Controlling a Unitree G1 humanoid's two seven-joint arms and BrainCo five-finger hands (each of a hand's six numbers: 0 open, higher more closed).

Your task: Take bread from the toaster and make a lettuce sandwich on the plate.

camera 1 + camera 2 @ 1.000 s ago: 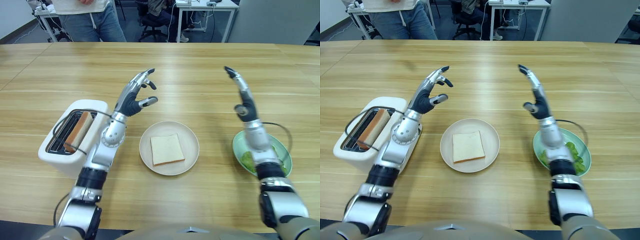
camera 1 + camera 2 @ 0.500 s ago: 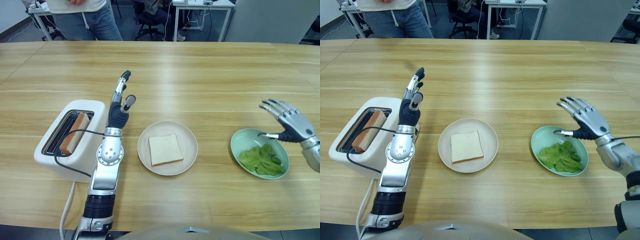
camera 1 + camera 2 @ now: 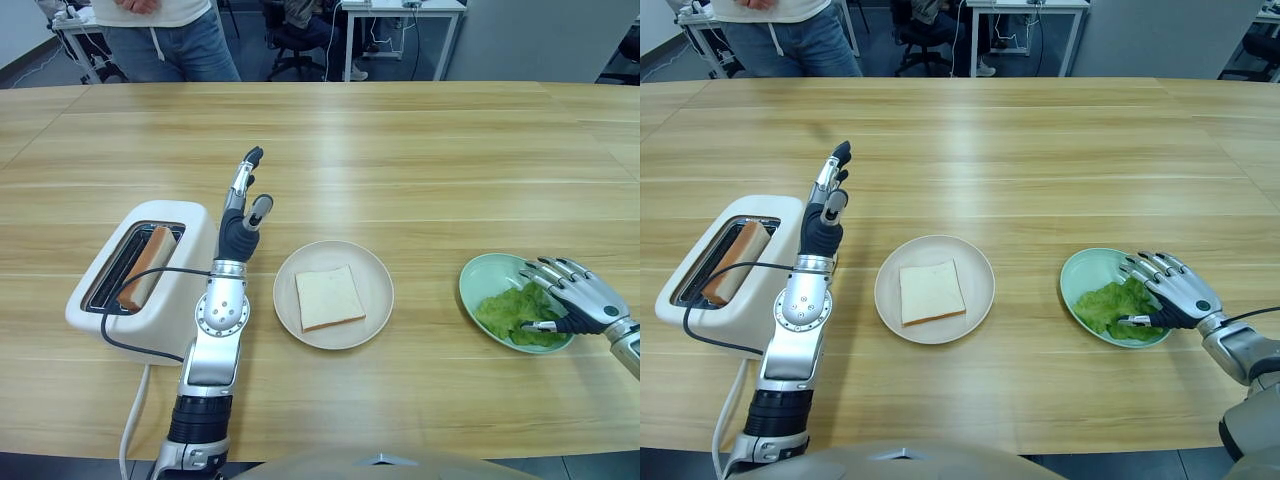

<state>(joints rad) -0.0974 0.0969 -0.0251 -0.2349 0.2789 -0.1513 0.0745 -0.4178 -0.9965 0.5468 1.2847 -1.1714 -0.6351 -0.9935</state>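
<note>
Lettuce (image 3: 512,313) is sitting in the green bowl (image 3: 472,282) twd the table's (image 3: 420,170) right edge, near the front edge. The right hand (image 3: 585,300) is hovering over the bowl's right rim, w/ the leaves lying just under and left of its fingers (image 3: 560,268). Those fingers are spreading apart, lightly bent, gripping nothing. Thumb tip is sitting at the leaves, but contact can't be told. The left hand (image 3: 243,205) is standing upright btwn toaster (image 3: 185,225) and plate (image 3: 290,272), fingers straight and close together, pointing at the far edge, holding nothing and touching nothing. One bread slice (image 3: 330,297) is lying flat on the plate, mid-table twd the front edge, well apart from both hands. Another slice (image 3: 143,265) is sticking up from the toaster slot twd the table's left edge, just left of the left forearm. A black cable (image 3: 107,322) is looping across the toaster's near side. Open table is lying btwn plate and bowl.
</note>
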